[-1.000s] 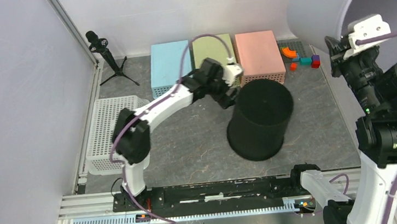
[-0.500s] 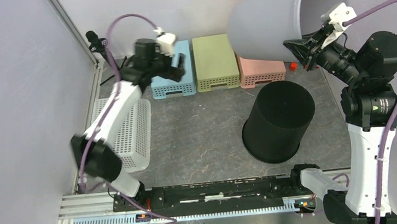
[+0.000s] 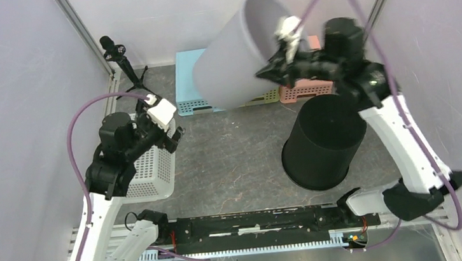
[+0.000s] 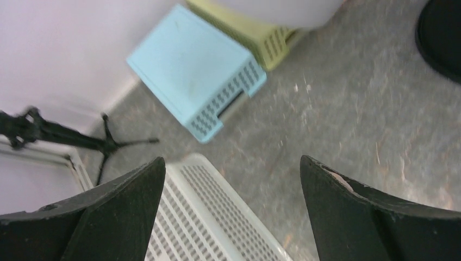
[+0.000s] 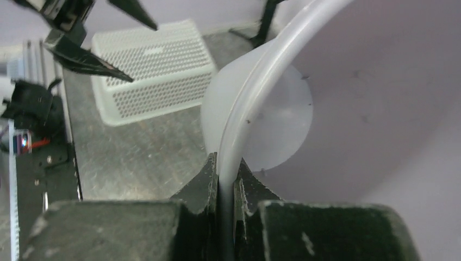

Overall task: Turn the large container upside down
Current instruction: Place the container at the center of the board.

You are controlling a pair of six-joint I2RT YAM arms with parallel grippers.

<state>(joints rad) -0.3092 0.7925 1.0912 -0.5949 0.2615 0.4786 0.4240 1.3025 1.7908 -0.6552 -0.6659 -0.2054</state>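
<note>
Lavender bucket [image 3: 231, 57] is hanging in the air over the far edge of the table [image 3: 238, 162], above the blue bin [image 3: 187, 83]. It is lying near level, mouth facing right, base pointing left. I am gripping its rim with the right fingers [image 5: 202, 182] clamped together. The left fingers [image 4: 119, 206] are gaping apart, empty, well off by the left edge.

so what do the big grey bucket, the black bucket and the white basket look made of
The grey bucket looks like thin moulded plastic, smooth and slightly translucent: light glows through its wall in the right wrist view. The black bucket is probably plastic too, matte, showing no glare. The white basket seems rigid plastic, moulded with a regular grid of holes.
</note>
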